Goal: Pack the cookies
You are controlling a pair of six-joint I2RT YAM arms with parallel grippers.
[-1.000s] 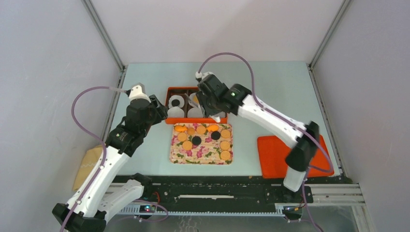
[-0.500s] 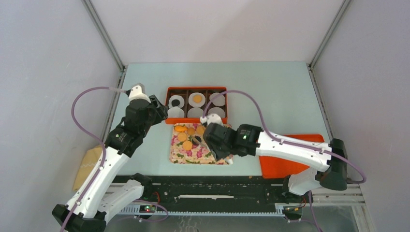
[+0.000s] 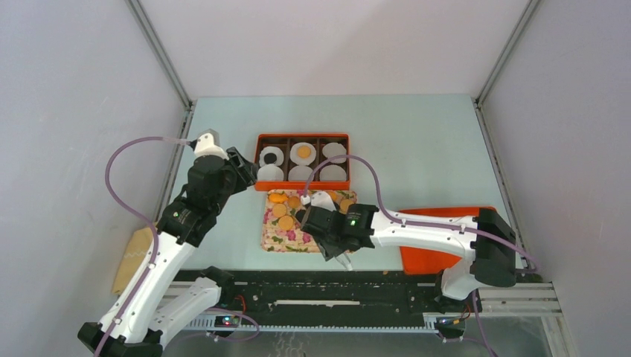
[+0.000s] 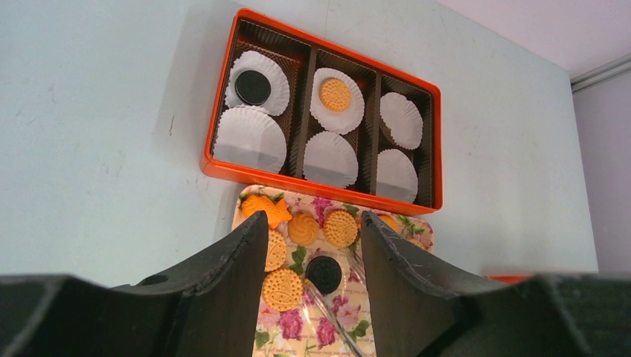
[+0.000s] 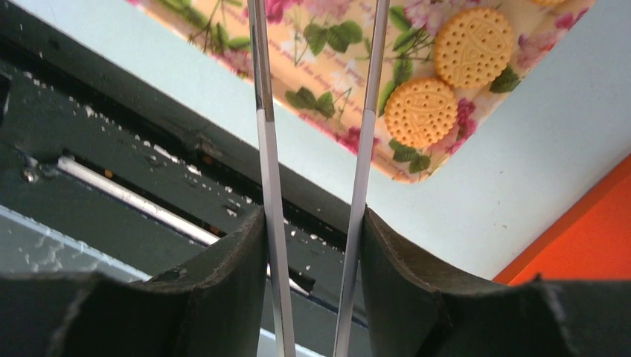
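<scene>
Golden and black cookies (image 3: 283, 211) lie on a floral tray (image 3: 277, 236); the left wrist view shows a black cookie (image 4: 324, 274) beside a golden cookie (image 4: 283, 290). Behind the tray stands an orange box (image 3: 302, 137) of white paper cups, with one black cookie (image 4: 253, 88) and one golden cookie (image 4: 335, 94) in cups. My right gripper (image 3: 321, 232) (image 5: 312, 216) hangs over the tray's right half, shut on metal tongs (image 5: 262, 111) whose tips (image 4: 336, 312) reach towards the black cookie on the tray. Left of the box, my left gripper (image 3: 249, 169) (image 4: 312, 223) is open and holds nothing.
An orange lid (image 3: 435, 249) lies right of the tray, partly under the right arm. A tan object (image 3: 134, 256) sits at the table's left edge. The black rail (image 5: 111, 149) runs along the near edge just below the tray.
The right arm swung back from the box to the near side of the floral tray, tongs in hand. A golden cookie now shows in the box's middle back cup. The left arm barely moved.
</scene>
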